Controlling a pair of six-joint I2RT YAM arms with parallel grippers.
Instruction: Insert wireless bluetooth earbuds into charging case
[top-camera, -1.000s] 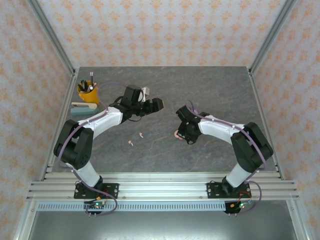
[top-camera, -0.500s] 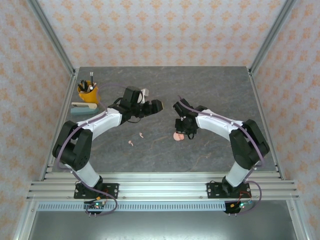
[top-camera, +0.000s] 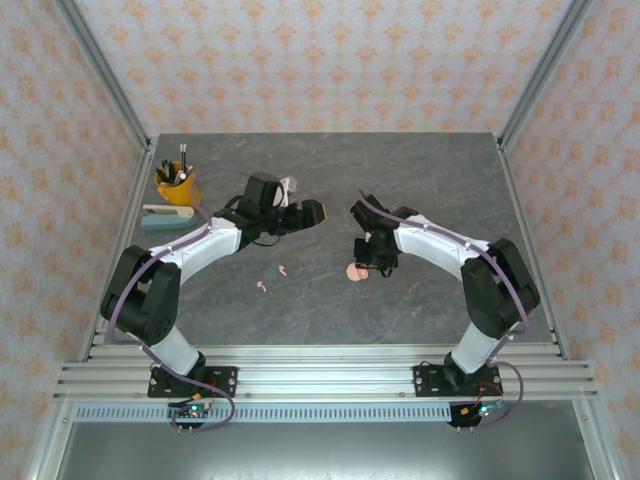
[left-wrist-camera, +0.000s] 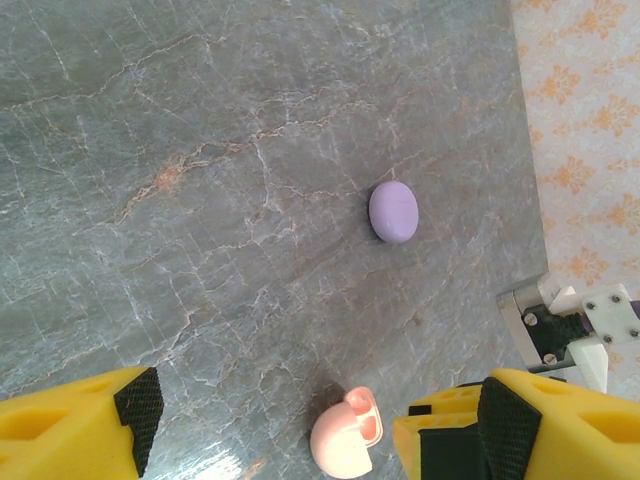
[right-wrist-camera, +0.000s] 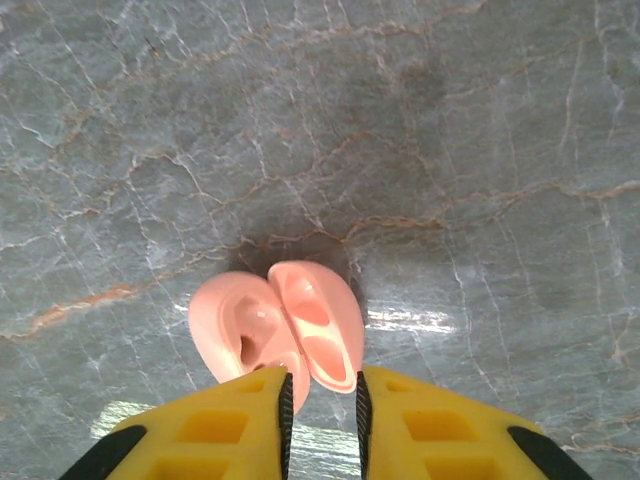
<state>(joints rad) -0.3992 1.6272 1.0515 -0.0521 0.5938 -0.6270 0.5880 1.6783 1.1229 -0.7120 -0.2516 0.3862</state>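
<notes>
- Top view: two arms. The left end effector (top-camera: 317, 210) hangs over mid-worktop with its fingers spread wide and nothing between them.
- Top view: the right end effector (top-camera: 363, 262) points down, right at one pink case (top-camera: 355, 271).
- Top view: two pink earbuds (top-camera: 282, 269) (top-camera: 262, 286) lie loose on the worktop (top-camera: 420, 180). They sit close together, left of the pink case and apart from it, nearer the left arm.
- Top view: one yellow cup (top-camera: 178, 187) holding pens stands at the far left corner, with one flat block (top-camera: 165, 215) just beside it.
- Top view: the worktop is grey marbled stone. There are patterned peach walls (top-camera: 320, 60) on three sides, and a metal rail (top-camera: 320, 380) at the near edge carries both bases.
- Left wrist: the left end effector (left-wrist-camera: 310, 410) is released, two yellow fingers (left-wrist-camera: 75, 430) far apart. One lilac case (left-wrist-camera: 393, 212) lies closed on the stone. One pink case (left-wrist-camera: 345, 445) sits hinged open near the right finger.
- Right wrist: the right end effector (right-wrist-camera: 322, 400) is nearly clenched, only a narrow slot between its yellow fingers (right-wrist-camera: 230, 425). One pink case (right-wrist-camera: 280, 330) is open in two halves, and the lid's lower rim sits in that slot. Cannot tell whether it is pinched or let go.
</notes>
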